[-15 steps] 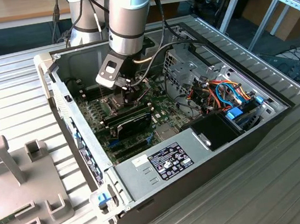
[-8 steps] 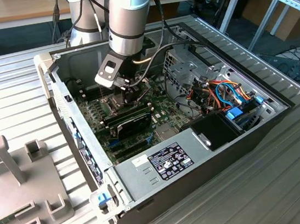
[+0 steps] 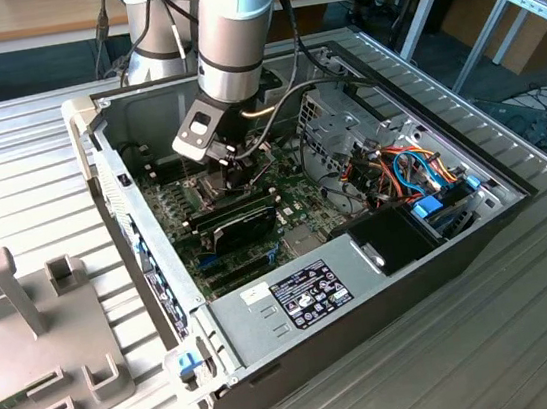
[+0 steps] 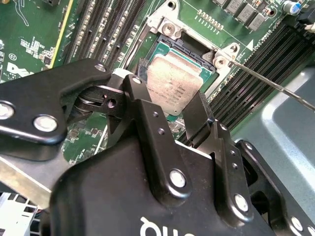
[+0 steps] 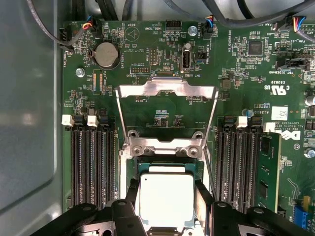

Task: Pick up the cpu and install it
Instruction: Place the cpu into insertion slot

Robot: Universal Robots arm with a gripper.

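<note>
**Chip held at the socket inside an open computer**

Reaching down into the open computer case (image 3: pixel 297 307), the arm's gripper (image 5: pixel 168 194) has its two fingers (image 4: pixel 147 113) pressed in on opposite edges of the cpu (image 5: pixel 166 201). The chip lies between them, right over the socket (image 4: pixel 181 45). Whether it is fully seated or a shade above cannot be told.

The chip looks light, thin and stiff. Its smooth metal lid is likely slippery, and its underside and the socket contacts are probably easy to damage. The bare side edges, taken with a mild squeeze and kept level, seem the sound place to hold it.

Just beyond the fingertips the hinged metal frame (image 5: pixel 167 88) lies swung open, clear of the chip. Its thin wire lever (image 4: pixel 266 81) juts out beside one finger. Banks of memory slots (image 5: pixel 91 162) flank the gripper on both sides, one holding a memory stick (image 5: pixel 268 169), so the fingers have little room to spread.
</note>
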